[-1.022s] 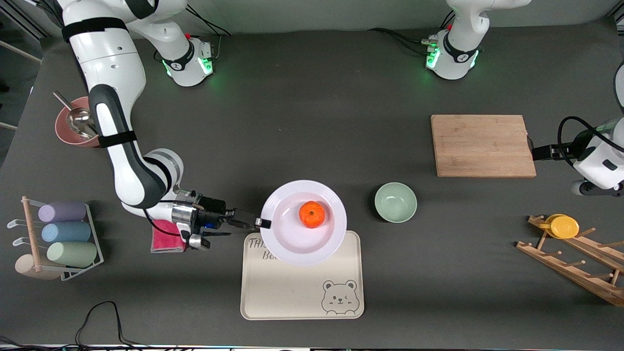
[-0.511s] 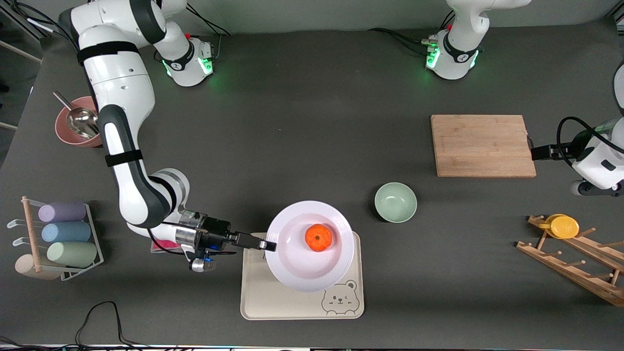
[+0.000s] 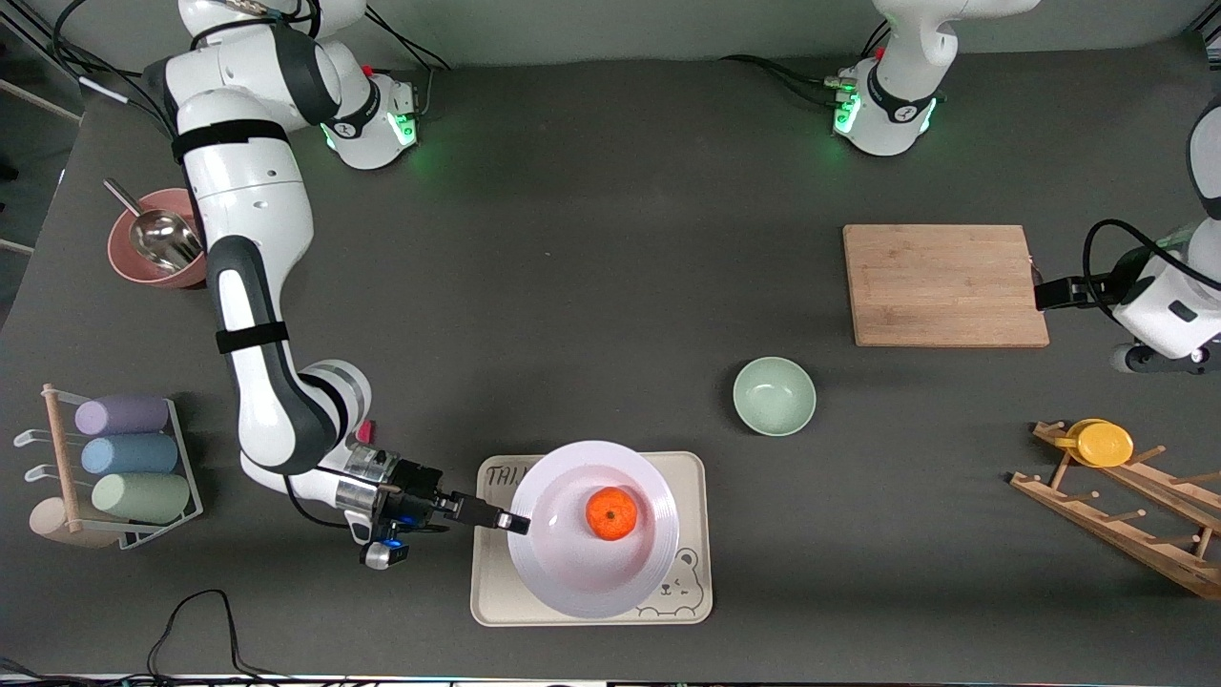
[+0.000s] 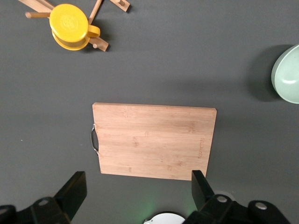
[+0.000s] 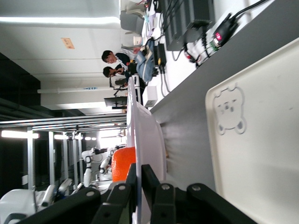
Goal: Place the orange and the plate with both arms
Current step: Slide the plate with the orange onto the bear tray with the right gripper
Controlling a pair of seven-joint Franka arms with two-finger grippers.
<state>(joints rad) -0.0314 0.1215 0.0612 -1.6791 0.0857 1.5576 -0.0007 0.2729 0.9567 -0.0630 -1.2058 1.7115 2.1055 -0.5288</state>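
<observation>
The white plate (image 3: 591,563) is held level well above the cream bear tray (image 3: 496,592), with the orange (image 3: 611,513) resting on it. My right gripper (image 3: 515,522) is shut on the plate's rim at the end toward the right arm. In the right wrist view its fingers (image 5: 150,179) pinch the plate's rim (image 5: 148,135), the orange (image 5: 122,163) shows on the plate, and the tray (image 5: 261,154) lies below. My left gripper (image 4: 136,186) is open and empty, up over the table beside the wooden cutting board (image 3: 944,284).
A pale-green bowl (image 3: 774,395) stands between the tray and the cutting board. A wooden rack with a yellow mug (image 3: 1105,443) is at the left arm's end. A rack of pastel cups (image 3: 124,456), a pink cloth and a pink bowl with a scoop (image 3: 148,250) are at the right arm's end.
My right gripper has carried the plate with the orange toward the front camera, from the tray's farther edge to over the tray's middle. The left arm has barely shifted.
</observation>
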